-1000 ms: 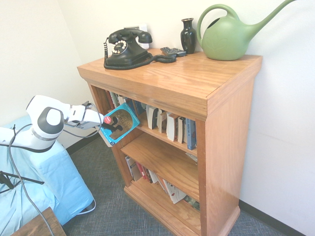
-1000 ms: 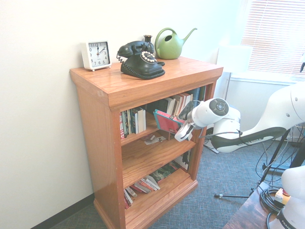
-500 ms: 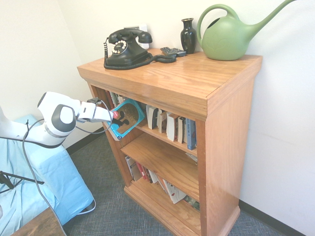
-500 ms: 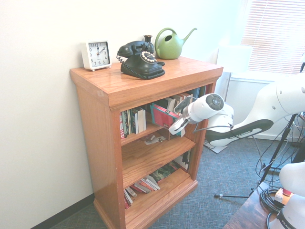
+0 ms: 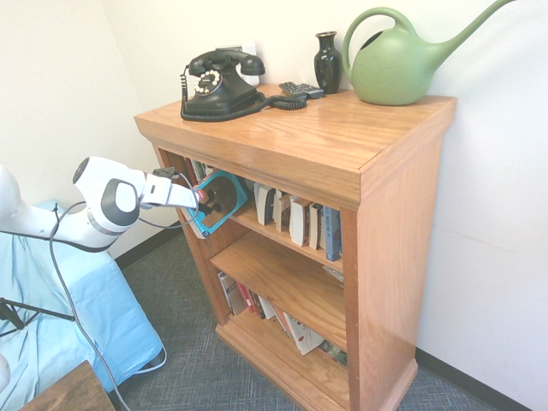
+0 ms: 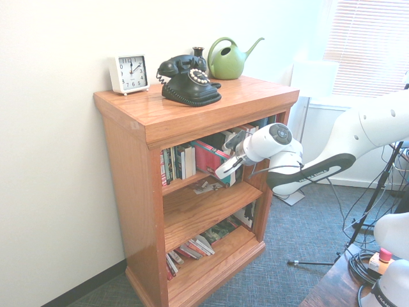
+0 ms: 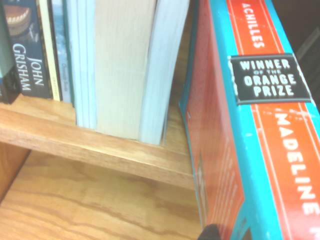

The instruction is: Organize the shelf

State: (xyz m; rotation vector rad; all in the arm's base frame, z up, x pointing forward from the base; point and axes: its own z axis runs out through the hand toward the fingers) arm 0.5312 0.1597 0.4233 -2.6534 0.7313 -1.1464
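Carpet (image 5: 184, 338) and pale walls (image 5: 51, 68) surround the wooden bookcase (image 5: 295, 145); at its top tier, the gripper (image 5: 199, 202) is clenched on a tilted blue-edged book (image 5: 221, 202); compared with a second ago, the book has moved further into the bookcase's top tier; the bookcase stands in front of the gripper, other books (image 5: 300, 221) beside the held one.

My arm (image 6: 327, 167) has smooth white rounded housings, black trim bands, a dark round joint cap and a loose dark cable (image 5: 64, 274).

One telephone (image 5: 224, 90), one clock (image 6: 129, 74), one vase (image 5: 327, 64).
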